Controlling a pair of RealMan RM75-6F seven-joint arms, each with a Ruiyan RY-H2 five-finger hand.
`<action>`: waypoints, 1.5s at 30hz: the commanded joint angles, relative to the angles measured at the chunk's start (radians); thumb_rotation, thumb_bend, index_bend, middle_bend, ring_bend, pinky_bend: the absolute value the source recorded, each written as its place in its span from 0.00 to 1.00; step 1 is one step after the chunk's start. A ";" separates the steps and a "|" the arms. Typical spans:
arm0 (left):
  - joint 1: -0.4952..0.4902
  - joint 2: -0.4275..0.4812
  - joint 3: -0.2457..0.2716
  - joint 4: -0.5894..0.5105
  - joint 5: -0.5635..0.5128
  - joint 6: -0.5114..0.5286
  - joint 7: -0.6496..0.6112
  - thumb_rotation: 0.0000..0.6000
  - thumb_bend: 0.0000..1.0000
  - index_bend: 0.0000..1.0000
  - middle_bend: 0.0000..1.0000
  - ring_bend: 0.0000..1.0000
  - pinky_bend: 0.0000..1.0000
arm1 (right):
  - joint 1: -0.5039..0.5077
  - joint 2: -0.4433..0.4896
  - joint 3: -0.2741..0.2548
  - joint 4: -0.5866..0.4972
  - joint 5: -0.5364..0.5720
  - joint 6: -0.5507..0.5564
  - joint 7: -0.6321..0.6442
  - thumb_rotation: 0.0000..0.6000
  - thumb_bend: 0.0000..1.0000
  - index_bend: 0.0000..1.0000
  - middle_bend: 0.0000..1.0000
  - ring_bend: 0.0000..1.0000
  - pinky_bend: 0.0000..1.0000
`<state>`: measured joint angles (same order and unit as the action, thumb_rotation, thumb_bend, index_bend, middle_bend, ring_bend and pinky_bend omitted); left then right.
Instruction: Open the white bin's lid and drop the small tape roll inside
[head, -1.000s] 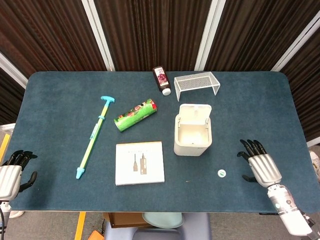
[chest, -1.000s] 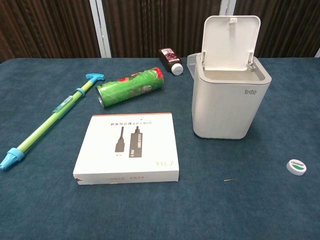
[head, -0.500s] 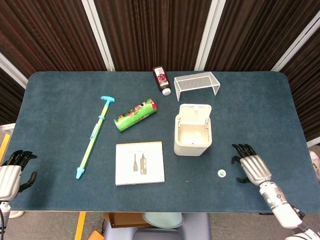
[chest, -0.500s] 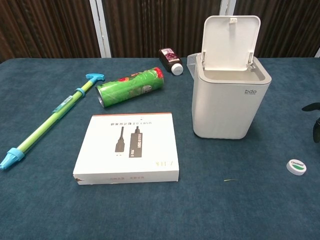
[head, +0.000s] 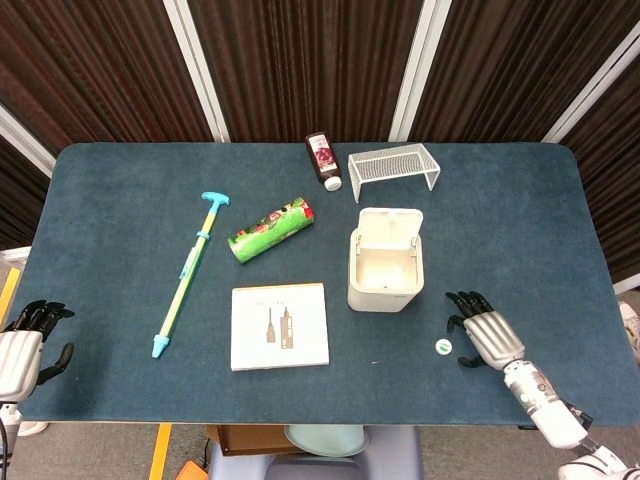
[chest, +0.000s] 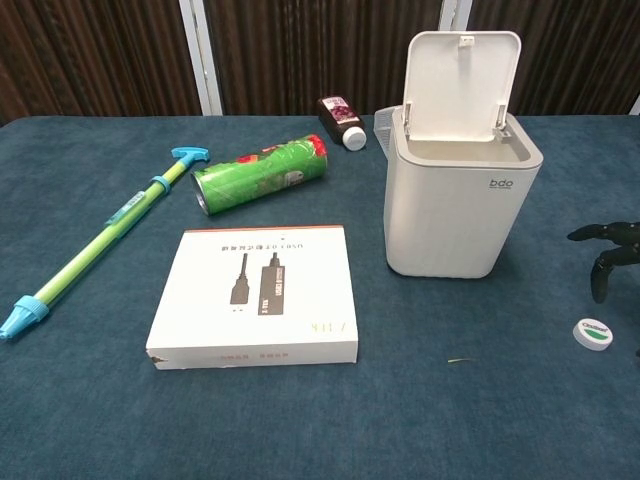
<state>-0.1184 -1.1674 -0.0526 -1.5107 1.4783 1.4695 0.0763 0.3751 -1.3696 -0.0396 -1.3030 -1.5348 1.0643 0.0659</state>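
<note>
Now our right hand hovers with fingers spread and empty, just beside the small tape roll near the counter's front edge, so we can grab it. White bin's lid is up.

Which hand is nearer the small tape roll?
Right. The right hand hovers just beside the small tape roll, not touching it; the left hand sits at the table's far left edge.
</note>
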 joint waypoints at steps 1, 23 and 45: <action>0.000 0.000 0.000 0.000 0.001 0.000 0.001 1.00 0.38 0.33 0.25 0.16 0.47 | 0.006 -0.007 -0.004 0.008 -0.008 -0.004 0.010 1.00 0.24 0.56 0.14 0.06 0.10; 0.001 0.001 0.001 0.001 0.006 0.005 -0.004 1.00 0.38 0.34 0.25 0.16 0.47 | 0.036 -0.062 -0.024 0.097 -0.052 -0.006 0.100 1.00 0.27 0.60 0.14 0.07 0.10; 0.003 0.002 0.001 0.000 0.009 0.009 -0.009 1.00 0.38 0.34 0.25 0.16 0.47 | 0.044 -0.077 -0.034 0.126 -0.052 -0.007 0.124 1.00 0.32 0.63 0.14 0.07 0.10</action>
<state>-0.1157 -1.1652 -0.0512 -1.5103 1.4873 1.4785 0.0676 0.4193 -1.4471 -0.0731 -1.1771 -1.5871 1.0577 0.1896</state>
